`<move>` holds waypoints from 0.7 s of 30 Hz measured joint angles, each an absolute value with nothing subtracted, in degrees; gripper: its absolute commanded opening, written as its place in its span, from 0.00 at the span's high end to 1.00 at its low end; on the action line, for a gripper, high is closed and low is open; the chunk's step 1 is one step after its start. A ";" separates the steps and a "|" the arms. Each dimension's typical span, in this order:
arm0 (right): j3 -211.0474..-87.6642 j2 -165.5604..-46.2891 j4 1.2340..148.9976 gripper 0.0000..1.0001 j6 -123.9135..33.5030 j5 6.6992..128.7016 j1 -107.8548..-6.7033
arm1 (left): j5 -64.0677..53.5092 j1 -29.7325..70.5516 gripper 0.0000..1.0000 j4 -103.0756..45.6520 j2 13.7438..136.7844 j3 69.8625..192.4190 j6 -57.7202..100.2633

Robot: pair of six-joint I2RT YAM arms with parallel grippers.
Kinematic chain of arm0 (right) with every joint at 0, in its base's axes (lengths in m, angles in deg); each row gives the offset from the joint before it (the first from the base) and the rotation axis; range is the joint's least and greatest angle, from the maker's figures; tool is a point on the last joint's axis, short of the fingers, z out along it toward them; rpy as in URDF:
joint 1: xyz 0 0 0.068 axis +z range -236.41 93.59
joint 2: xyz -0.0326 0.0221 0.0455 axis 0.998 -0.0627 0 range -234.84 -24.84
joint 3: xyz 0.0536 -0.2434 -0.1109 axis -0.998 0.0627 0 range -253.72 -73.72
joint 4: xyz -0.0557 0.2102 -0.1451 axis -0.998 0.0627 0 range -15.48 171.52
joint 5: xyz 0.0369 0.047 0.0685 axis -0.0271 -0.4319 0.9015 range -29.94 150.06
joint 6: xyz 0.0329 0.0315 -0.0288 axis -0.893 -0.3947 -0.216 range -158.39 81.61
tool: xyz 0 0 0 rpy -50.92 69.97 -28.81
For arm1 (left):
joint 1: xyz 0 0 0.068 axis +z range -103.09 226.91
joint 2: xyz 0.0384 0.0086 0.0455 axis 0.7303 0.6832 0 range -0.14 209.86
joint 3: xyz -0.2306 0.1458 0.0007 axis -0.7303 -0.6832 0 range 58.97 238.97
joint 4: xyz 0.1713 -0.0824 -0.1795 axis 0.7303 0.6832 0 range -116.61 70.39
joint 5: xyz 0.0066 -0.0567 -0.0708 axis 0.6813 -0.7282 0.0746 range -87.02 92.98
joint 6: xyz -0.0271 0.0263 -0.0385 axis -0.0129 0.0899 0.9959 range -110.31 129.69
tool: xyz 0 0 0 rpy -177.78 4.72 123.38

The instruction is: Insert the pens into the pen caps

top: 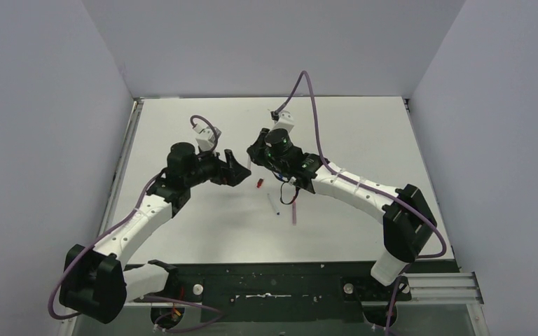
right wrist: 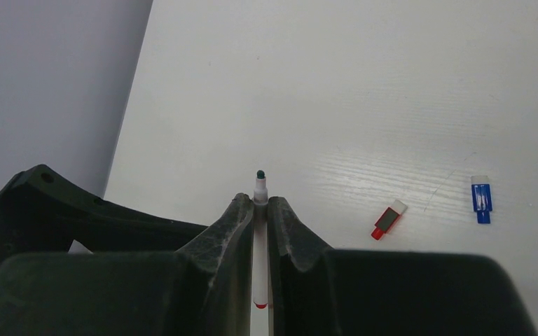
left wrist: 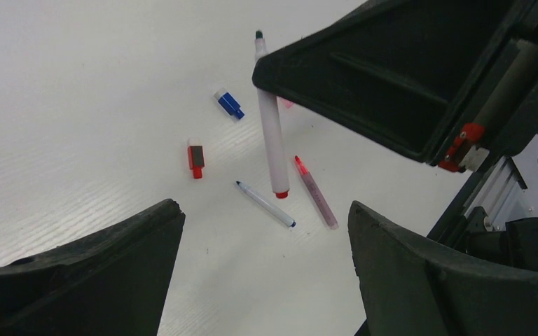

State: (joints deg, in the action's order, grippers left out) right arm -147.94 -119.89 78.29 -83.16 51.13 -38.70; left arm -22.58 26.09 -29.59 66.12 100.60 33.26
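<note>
Below the right arm lies a blue cap (left wrist: 230,105), partly hidden overhead; right jaws clamp a whitish pen (left wrist: 272,140).

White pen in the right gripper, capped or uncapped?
Uncapped: the white red-ended pen shows a bare dark tip past the right gripper; the stubby red cap lies apart.

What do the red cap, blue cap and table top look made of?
The red cap: probably moulded plastic, smooth, opaque, with a whitish end. The blue cap: same look, slight sheen, pale end. The table: matte white sheet with faint parallel grain lines; laminate or painted board, cannot tell which.
</note>
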 measured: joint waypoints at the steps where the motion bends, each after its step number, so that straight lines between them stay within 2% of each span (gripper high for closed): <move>1: -147.78 -119.89 78.27 1.00 -83.19 51.15 -38.68 | -22.38 25.87 0.15 -30.01 66.82 101.14 33.24; 8: -147.67 -119.87 78.01 1.00 -83.14 51.33 -38.31 | -21.55 25.33 0.15 -32.70 70.05 103.92 33.24; 12: -147.67 -119.87 78.01 1.00 -83.14 51.33 -38.29 | -21.47 24.82 0.29 -33.50 71.65 104.77 33.22; 21: -147.67 -119.87 78.01 1.00 -83.14 51.39 -38.29 | -21.47 23.66 0.43 -34.60 74.36 104.99 33.07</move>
State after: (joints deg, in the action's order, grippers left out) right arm -147.67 -119.87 78.01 -83.14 51.39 -38.29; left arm -21.47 23.66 -34.60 74.36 104.99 33.07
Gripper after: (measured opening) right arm 0.084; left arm 0.606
